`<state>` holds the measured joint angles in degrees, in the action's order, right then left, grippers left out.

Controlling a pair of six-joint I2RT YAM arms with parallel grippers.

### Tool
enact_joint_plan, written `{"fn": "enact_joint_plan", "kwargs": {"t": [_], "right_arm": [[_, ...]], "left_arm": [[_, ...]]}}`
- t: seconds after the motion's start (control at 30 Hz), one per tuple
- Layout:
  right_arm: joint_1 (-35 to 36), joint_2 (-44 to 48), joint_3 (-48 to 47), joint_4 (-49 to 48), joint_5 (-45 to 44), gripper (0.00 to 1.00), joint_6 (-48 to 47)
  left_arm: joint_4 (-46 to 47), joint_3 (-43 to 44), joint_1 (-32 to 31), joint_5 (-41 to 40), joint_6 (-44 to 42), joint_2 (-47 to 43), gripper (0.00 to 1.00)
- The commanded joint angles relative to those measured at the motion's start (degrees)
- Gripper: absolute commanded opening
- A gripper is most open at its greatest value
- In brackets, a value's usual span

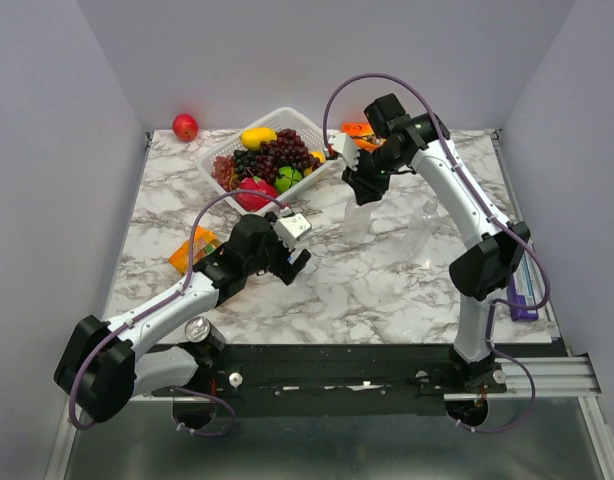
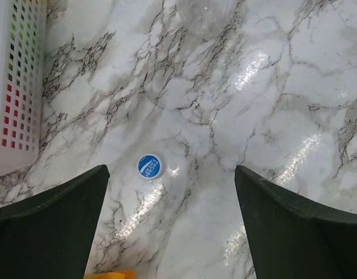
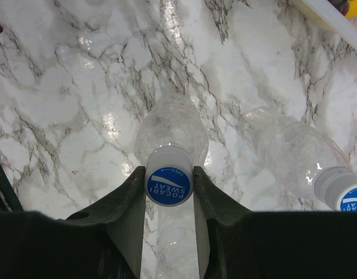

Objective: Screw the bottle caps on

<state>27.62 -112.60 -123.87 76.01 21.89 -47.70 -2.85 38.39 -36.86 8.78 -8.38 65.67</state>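
Snugly inside right gripper (image 3: 168, 170): 1 bottle cap (image 3: 168, 186)

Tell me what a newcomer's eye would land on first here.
The white basket heaped with bright fruit at the far side of the marble table stands out first. Near it, the right claw is shut on the blue cap atop a clear bottle. A loose blue cap lies on the table ahead of the open left claw.

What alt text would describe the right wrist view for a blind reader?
The right tool is shut on a blue cap atop an upright clear bottle on the marble table. A second capped bottle stands beside it.
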Motion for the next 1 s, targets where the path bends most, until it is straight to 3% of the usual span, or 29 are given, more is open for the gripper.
{"fn": "enact_joint_plan", "kwargs": {"t": [0.0, 0.27, 0.5, 0.67, 0.97], "right_arm": [[-0.7, -1.0, -1.1, 1.5, -0.5, 0.15, 1.3], [-1.5, -0.3, 2.4, -0.8, -0.3, 0.31, 2.3], [-1.6, -0.3, 3.6, -1.6, -0.2, 0.4, 2.9], [-1.7, 0.4, 2.7, -2.2, -0.2, 0.54, 3.2], [-1.6, 1.5, 0.9, -2.4, -0.4, 0.6, 3.9]], "left_arm": [[-0.7, -0.8, 0.2, 1.9, 0.8, -0.6, 0.99], [-0.6, -1.1, 0.7, 2.3, 0.8, -0.3, 0.99], [-0.3, -0.4, 0.7, 2.5, 0.6, 0.6, 0.99], [0.0, -0.8, 0.7, 2.6, 0.6, 0.8, 0.99], [1.2, -0.9, 0.7, 3.7, 0.8, 1.5, 0.99]]}}
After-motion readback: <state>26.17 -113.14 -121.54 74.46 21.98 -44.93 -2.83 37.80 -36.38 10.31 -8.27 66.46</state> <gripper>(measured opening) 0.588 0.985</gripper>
